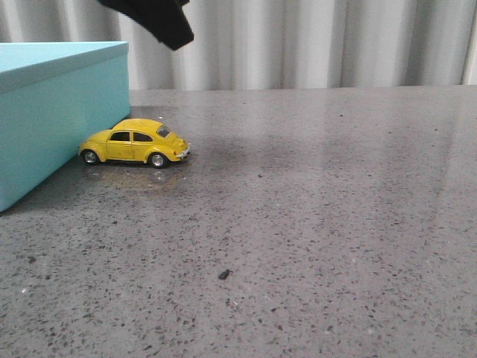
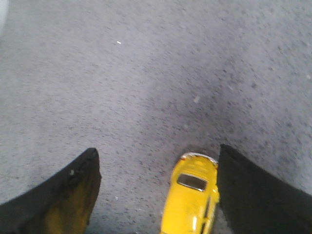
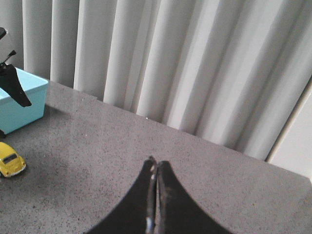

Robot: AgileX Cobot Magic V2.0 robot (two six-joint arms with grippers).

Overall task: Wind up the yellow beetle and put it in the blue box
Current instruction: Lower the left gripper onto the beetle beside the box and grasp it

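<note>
The yellow beetle (image 1: 134,142) stands on its wheels on the grey table, its nose close to the corner of the blue box (image 1: 52,112) at the left. My left gripper (image 2: 157,148) hangs high above the car and is open. In the left wrist view the beetle (image 2: 192,200) lies below the gap, close to one finger, and nothing is gripped. Only a black finger tip (image 1: 160,21) of that gripper shows at the top of the front view. My right gripper (image 3: 155,163) is shut with nothing in it, far from the beetle (image 3: 9,163) and the box (image 3: 19,97).
The speckled grey table (image 1: 313,224) stretches wide to the right of the car. A pale pleated curtain (image 1: 298,45) closes off the back edge. A small dark speck (image 1: 223,274) lies near the front.
</note>
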